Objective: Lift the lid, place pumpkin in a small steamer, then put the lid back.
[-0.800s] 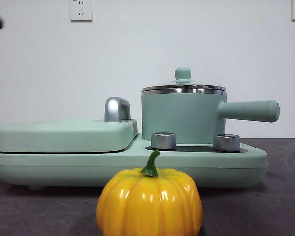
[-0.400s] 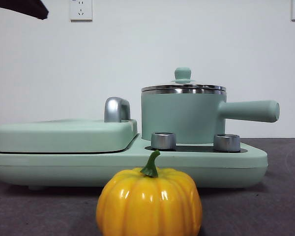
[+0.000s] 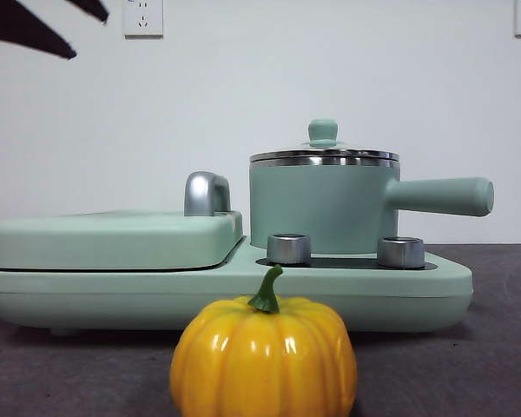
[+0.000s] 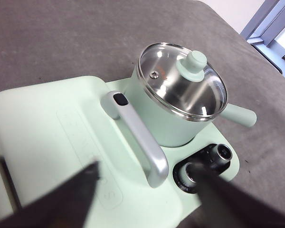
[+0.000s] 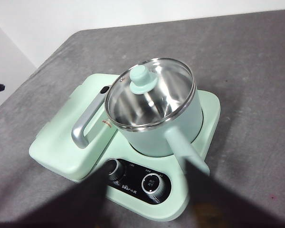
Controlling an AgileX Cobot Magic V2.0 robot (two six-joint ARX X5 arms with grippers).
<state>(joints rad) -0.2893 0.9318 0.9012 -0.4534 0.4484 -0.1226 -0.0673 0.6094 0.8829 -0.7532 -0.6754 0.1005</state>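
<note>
1. Small print beside the steel dials [image 5: 152, 183] is showing, too small to read.
2. The left gripper [image 4: 142, 190] is hovering above the flat cover [image 4: 47, 128], jaws wide apart, empty.
3. The right gripper [image 5: 147, 175], open and empty, is hanging in front of the small steamer [image 5: 154, 121].
4. The lid [image 4: 183, 78] is sitting on the steamer beyond the left gripper; the pumpkin [image 3: 263, 356] is resting in front of the cooker.

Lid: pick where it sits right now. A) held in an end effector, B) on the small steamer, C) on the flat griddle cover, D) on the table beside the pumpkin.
B: the lid rests closed on the small steamer, its rim seated on the pot's rim, nothing touching its knob.
</note>
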